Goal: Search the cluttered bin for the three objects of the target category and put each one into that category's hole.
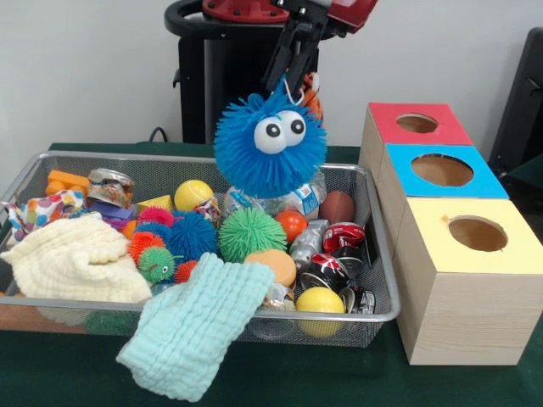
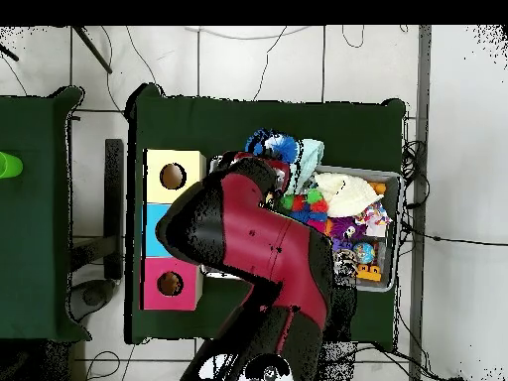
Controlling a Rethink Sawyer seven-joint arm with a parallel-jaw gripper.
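Observation:
My gripper (image 1: 287,83) hangs from the top of the front view and is shut on the top of a blue spiky ball with googly eyes (image 1: 270,140), holding it above the front rim of the wire mesh bin (image 1: 127,156). The ball also shows in the overhead view (image 2: 282,147), beside the arm. The hole (image 1: 417,123) of the red-faced box lies to the right of the bin, farthest back in the row of boxes; it also shows in the overhead view (image 2: 170,284). More spiky balls lie in the bin: a green one (image 1: 251,232), a blue one (image 1: 192,233) and small ones (image 1: 154,263).
The blue-faced box (image 1: 441,171) and the yellow-faced box (image 1: 477,234) stand in front of the red one. The bin also holds crushed cans (image 1: 333,254), yellow balls (image 1: 320,300), a cream cloth (image 1: 75,263) and a mint cloth (image 1: 199,331) draped over the front rim.

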